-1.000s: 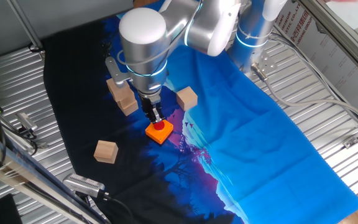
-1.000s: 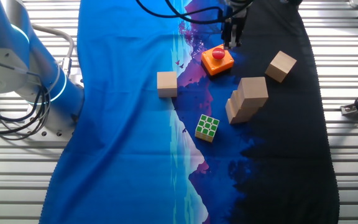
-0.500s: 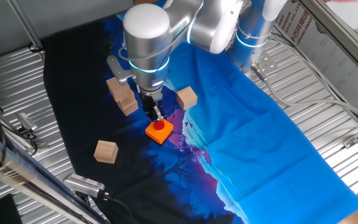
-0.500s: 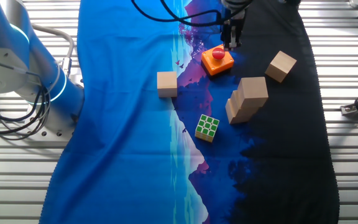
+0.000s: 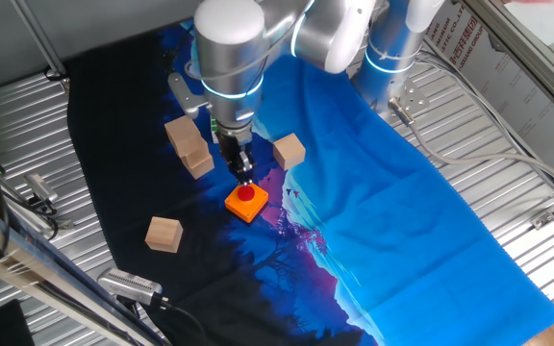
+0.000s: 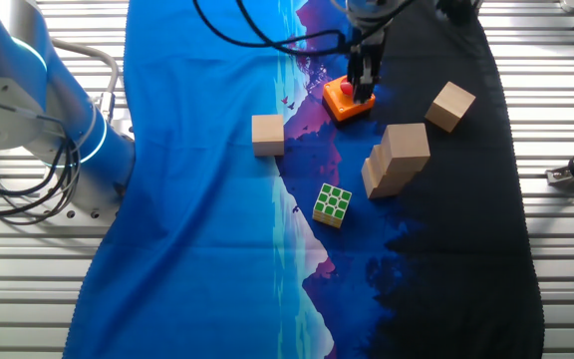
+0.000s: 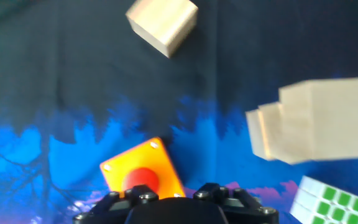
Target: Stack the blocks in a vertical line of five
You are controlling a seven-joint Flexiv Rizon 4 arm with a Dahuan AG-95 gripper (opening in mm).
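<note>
Several tan wooden blocks lie on the cloth. A clump of them [image 5: 187, 146] [image 6: 397, 160] [image 7: 316, 121], with one block on top, stands left of the arm. One loose block [image 5: 289, 151] [image 6: 267, 135] lies to its right. Another [image 5: 163, 234] [image 6: 452, 106] [image 7: 162, 22] lies near the front. My gripper [image 5: 244, 174] [image 6: 364, 84] [image 7: 176, 206] points down just above the red button of the orange square [image 5: 246, 202] [image 6: 347, 100] [image 7: 143, 174]. Its fingers look pressed together with nothing between them. No block is held.
A green-and-white puzzle cube [image 6: 333, 204] [image 7: 328, 202] sits on the cloth beside the clump. Ribbed metal table [image 5: 508, 192] shows around the blue-and-black cloth [image 5: 373, 211]. The arm's base [image 6: 38, 110] stands at one side, and a clamp [image 5: 133, 284] lies at the cloth's front edge.
The arm's wrist has shifted slightly, and the fingertips are still over the orange square's red button. None of the blocks has moved.
</note>
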